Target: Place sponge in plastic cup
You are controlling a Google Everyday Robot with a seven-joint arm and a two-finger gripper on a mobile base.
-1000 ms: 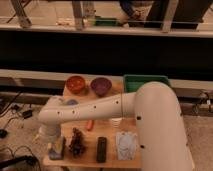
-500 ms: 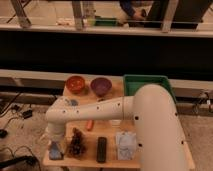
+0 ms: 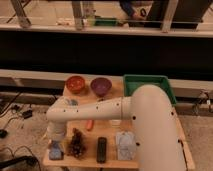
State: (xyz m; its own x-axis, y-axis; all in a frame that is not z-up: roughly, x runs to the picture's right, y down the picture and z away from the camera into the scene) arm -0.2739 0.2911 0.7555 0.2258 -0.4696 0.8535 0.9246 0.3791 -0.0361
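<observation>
1. We see a wooden surface (image 3: 116, 89) standing on a grey floor (image 3: 199, 131).
2. Black cables (image 3: 14, 107) lie on the floor at the left.
3. Behind the surface runs a long dark wall (image 3: 100, 52) with a pale ledge (image 3: 30, 76) at its foot.
4. Above the wall stand grey metal posts (image 3: 78, 14), in brighter light.

The gripper (image 3: 55, 143), hanging with jaws spread at the front-left corner of the wooden bench (image 3: 107, 131), is covering part of the small flat blue-grey sponge (image 3: 55, 152). The bulky white robot arm (image 3: 145, 125) is hiding the bench's middle and right side and running off the bottom edge. The small light-blue plastic cup (image 3: 71, 102) is blurring into a smudge.
</observation>
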